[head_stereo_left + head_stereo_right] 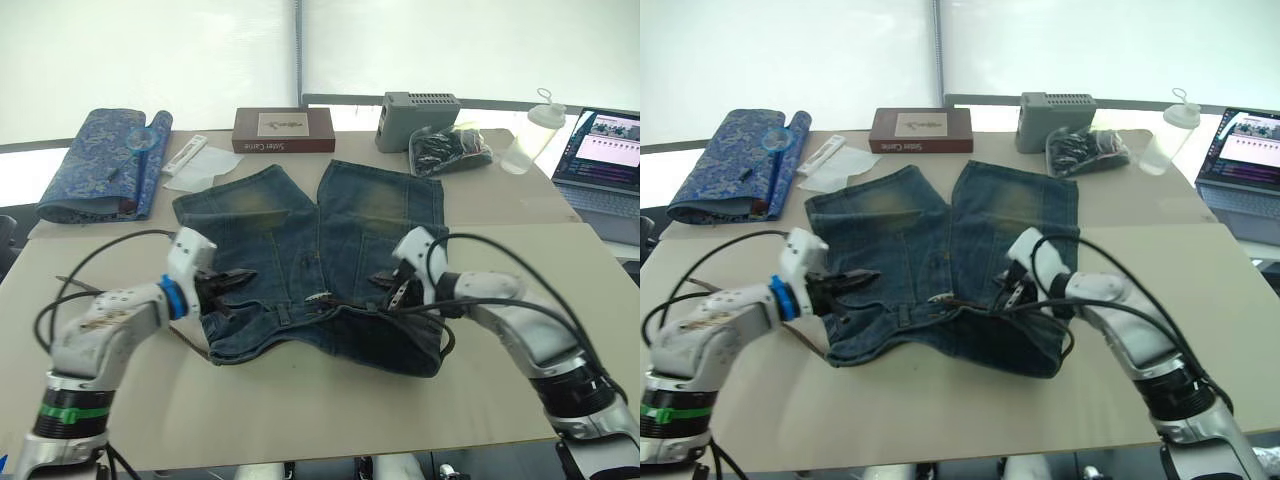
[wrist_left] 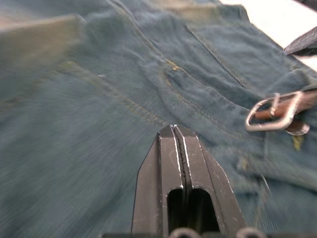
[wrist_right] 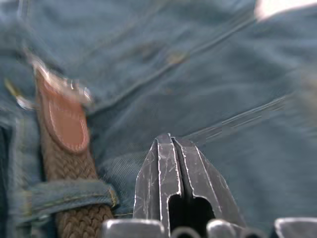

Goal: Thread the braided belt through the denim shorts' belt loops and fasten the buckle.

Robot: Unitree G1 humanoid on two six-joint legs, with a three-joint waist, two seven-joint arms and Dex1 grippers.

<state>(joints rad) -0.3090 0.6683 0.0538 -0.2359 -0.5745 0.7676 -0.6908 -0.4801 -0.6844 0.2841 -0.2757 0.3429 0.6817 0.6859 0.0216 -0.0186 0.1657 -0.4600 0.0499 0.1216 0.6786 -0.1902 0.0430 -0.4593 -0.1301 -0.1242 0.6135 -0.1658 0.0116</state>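
1. The denim shorts (image 1: 310,260) lie flat on the beige surface (image 1: 330,410), waistband toward the robot, legs pointing away.
2. The braided belt (image 3: 74,198) runs along the waistband; in the right wrist view it passes under one of the belt loops (image 3: 64,194), and its smooth leather buckle end lies just beyond that loop.
3. The buckle (image 2: 270,113) rests on the denim near the centre front of the waistband. It appears unfastened, though the view is blurred.
4. A length of belt shows past the waistband at the shorts' left edge.
5. The left claw (image 1: 243,277) is over the left side of the waistband, its fingers pressed together with nothing between them.
6. The right claw (image 1: 385,282) is over the right side of the waistband, just beside the belt, its fingers likewise closed and empty.
7. At the far edge sit a blue patterned cloth (image 1: 95,160), a brown box (image 1: 284,130), a grey device (image 1: 420,118) and a laptop (image 1: 605,160).
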